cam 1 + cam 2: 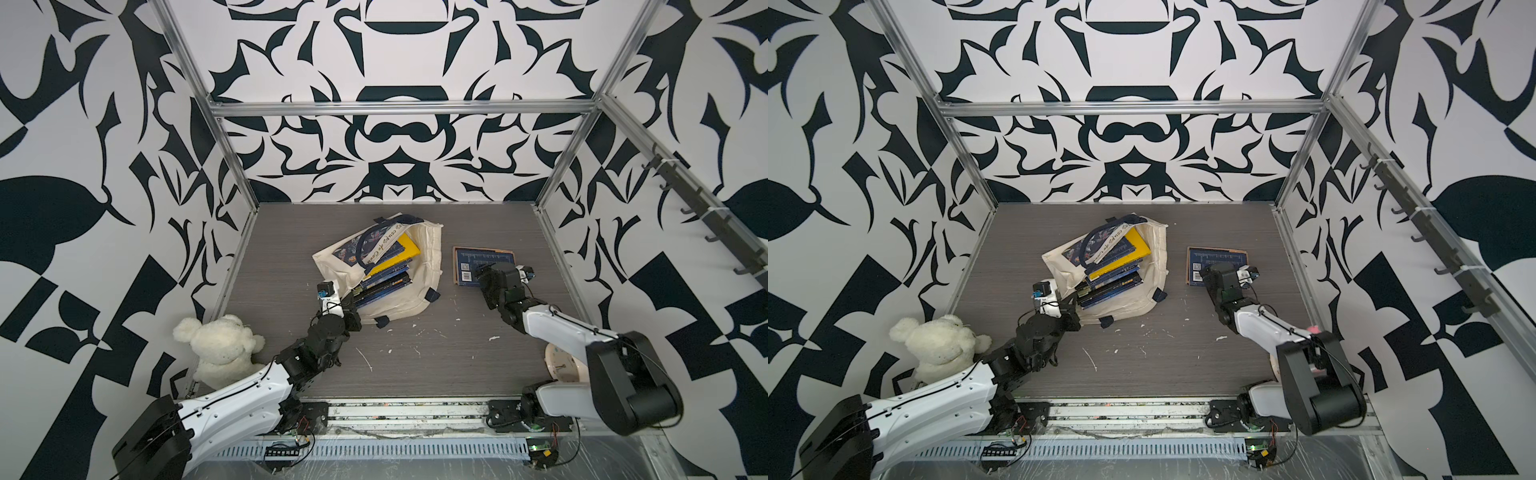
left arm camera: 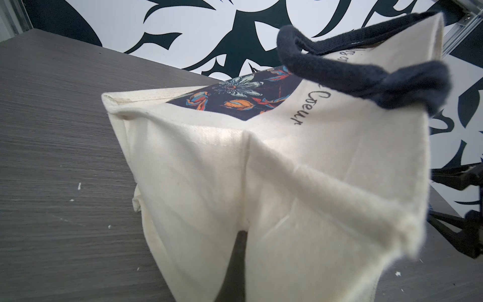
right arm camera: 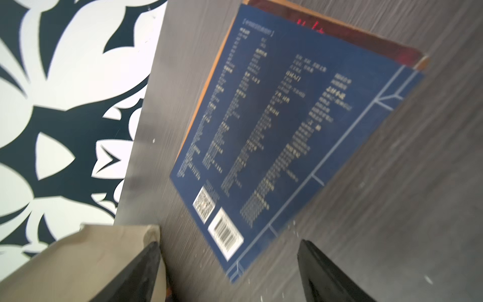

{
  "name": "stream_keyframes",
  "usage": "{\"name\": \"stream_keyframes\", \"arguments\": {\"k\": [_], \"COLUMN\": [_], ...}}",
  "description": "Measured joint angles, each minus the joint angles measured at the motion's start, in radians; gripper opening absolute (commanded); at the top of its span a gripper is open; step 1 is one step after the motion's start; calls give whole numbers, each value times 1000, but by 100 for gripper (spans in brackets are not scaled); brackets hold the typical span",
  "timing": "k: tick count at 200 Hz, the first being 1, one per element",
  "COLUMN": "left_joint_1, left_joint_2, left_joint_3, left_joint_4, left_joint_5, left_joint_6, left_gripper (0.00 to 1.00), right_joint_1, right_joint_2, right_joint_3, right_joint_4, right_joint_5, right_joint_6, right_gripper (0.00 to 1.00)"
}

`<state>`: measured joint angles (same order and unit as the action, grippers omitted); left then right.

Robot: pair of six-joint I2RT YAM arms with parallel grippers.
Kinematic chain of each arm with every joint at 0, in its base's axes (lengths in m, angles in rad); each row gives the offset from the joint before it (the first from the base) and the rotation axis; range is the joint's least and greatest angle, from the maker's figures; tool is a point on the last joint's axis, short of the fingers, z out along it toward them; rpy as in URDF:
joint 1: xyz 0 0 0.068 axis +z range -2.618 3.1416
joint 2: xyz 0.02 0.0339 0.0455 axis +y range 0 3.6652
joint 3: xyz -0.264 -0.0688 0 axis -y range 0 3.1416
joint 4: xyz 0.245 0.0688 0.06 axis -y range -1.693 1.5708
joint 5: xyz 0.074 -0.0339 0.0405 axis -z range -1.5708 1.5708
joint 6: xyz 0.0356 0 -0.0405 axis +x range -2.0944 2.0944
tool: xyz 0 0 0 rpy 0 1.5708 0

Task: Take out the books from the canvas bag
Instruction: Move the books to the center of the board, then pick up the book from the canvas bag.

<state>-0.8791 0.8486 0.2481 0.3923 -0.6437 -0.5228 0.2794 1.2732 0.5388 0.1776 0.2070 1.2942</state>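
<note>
Left claw (image 1: 352, 296) clamps tight on the bag (image 1: 424, 266) rim, books (image 1: 384, 282) inside, while right claw (image 3: 230, 242) gapes empty over a blue book (image 3: 287, 117) on the worktop (image 1: 415, 365).

Cream canvas bag (image 1: 430, 266), navy floral print (image 2: 235, 99), dark blue book (image 1: 469, 257), yellow book (image 1: 409, 249)

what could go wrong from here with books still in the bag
The navy handle lies beside the stack of books in the bag, so a book pulled out could snag on it.
The left gripper pinches only one edge of the canvas bag; the cloth may slip and fall over the books.
The right gripper, open close by the blue book, could knock it on leaving.
</note>
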Motion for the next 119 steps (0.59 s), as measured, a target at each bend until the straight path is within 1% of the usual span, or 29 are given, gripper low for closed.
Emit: {"name": "stream_keyframes", "arguments": {"k": [17,28,42,52,79,97,119], "left_joint_1": [0,0,0,0,0,0,0], "left_joint_2": [0,0,0,0,-4,-9,-11], "left_joint_3": [0,0,0,0,0,-6,-13], "left_joint_4": [0,0,0,0,0,2,7], "left_joint_5": [5,9,14,17,26,35,47], "left_joint_6": [2,5,9,14,25,29,38], "left_gripper": [0,0,0,0,0,0,0], "right_joint_1": [60,119,187,238,365,446,534], "right_joint_2": [-85,-141,-185,-200,-203,-173,-97], "right_joint_3": [-2,-1,6,19,42,58,98], "right_joint_4": [-49,-72,-100,-118,-122,-110,-82], "right_joint_5": [23,42,62,77,114,130,137], "right_joint_6": [-31,-54,-85,-104,-143,-158,-179], "right_gripper": [87,87,87,85,76,75,73]}}
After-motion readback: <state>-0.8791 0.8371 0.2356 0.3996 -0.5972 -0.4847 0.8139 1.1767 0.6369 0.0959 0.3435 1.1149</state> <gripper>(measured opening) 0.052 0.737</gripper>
